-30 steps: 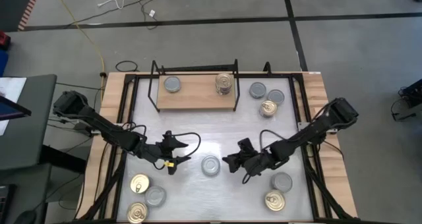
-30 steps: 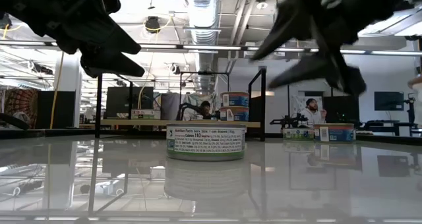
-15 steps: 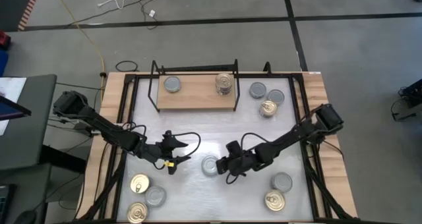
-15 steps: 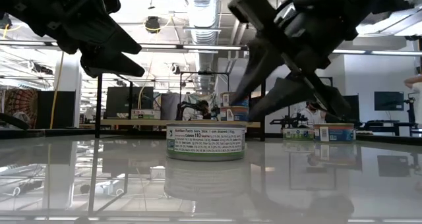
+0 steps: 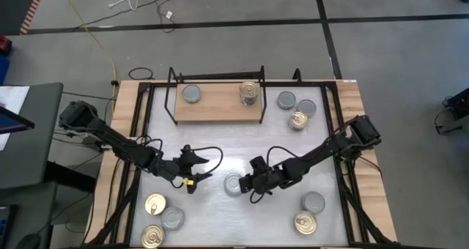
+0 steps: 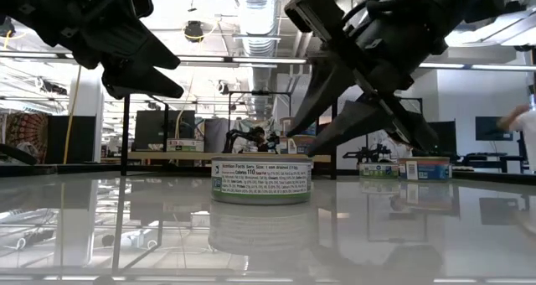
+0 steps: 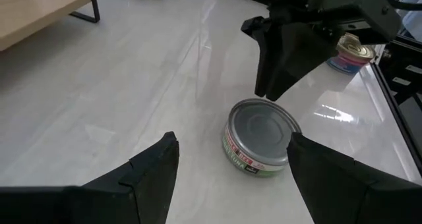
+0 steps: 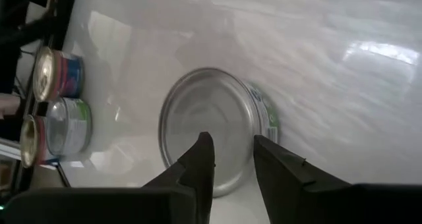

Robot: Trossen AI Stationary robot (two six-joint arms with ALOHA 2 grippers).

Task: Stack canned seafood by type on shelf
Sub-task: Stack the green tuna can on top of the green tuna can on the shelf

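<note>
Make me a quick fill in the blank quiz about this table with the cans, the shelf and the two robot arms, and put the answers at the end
1. The right gripper is reaching for a can with a ____ top in the middle of the table.
2. On the wooden shelf, the gold-topped cans form a stack near its ____ end.
3. The left gripper has its fingers ____ and holds nothing.
4. Right of the shelf, on the table, sit ____ loose cans.

Missing words: grey; right; open; three
</note>
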